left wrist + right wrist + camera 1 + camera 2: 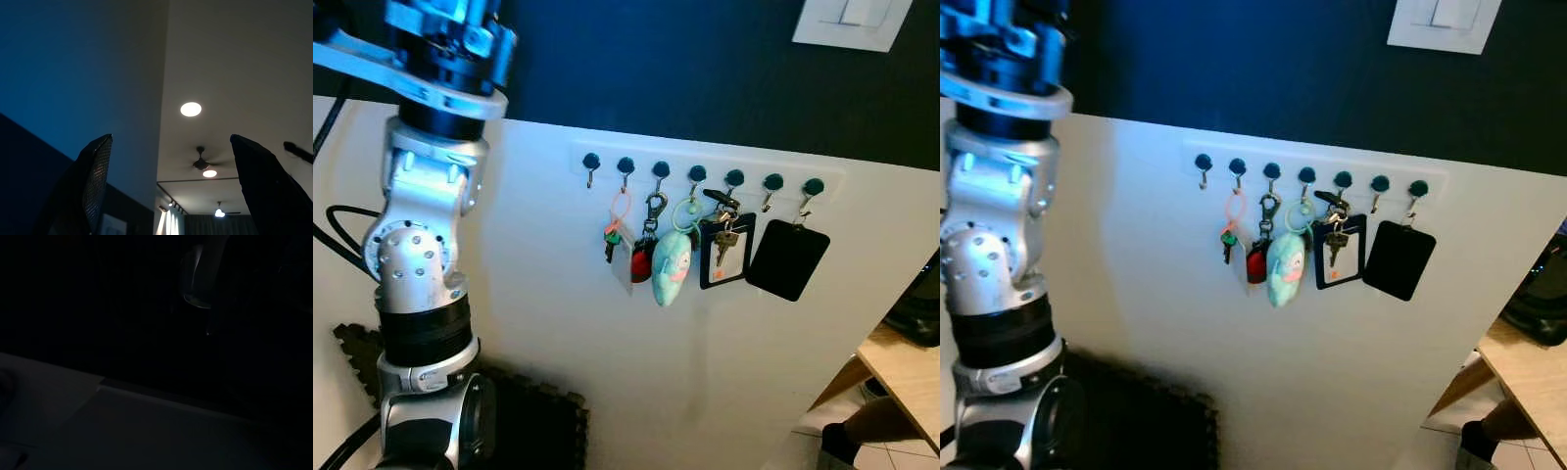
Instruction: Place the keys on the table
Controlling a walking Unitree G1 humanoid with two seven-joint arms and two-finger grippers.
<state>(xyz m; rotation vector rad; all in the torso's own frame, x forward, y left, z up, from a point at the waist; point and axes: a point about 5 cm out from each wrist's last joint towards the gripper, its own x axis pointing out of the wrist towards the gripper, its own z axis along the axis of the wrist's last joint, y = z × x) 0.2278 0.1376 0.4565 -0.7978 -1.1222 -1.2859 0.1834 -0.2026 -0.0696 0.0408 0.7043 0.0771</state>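
Nothing done yet — keys point(725, 242) hang on the hook rack point(705, 168), fifth hook from the left, in front of a black badge holder point(726, 253).

Crowded rack: pink-loop key with green tag point(613, 235) on the second hook, red fob point(643, 259) on the third, teal plush charm point(671, 268) on the fourth (touching the red fob, just beside the badge holder), black card sleeve point(787, 259) on the last hook. First and sixth hooks bare.

Left arm point(421, 264) raised high at the left edge of the eye views, well apart from the rack. Left hand point(171, 181) pointed up at the ceiling — fingers point(95, 181) spread wide, nothing between them; ceiling light point(190, 109) and fan point(200, 161) beyond.

Right wrist view near black; faint pale edge, little else. Right hand: cannot tell apart or together, arm likely idle.

Surface point(909, 372) — wooden corner at lower right of the eye views, near the rack but below it.

Left to do, by estimate: everything. Bring a hand to the fifth hook, pinch the key bunch or its ring, lift clear of the hook, carry to the surface, release.

Risk: snagging the plush charm or dragging the badge holder off with the keys.
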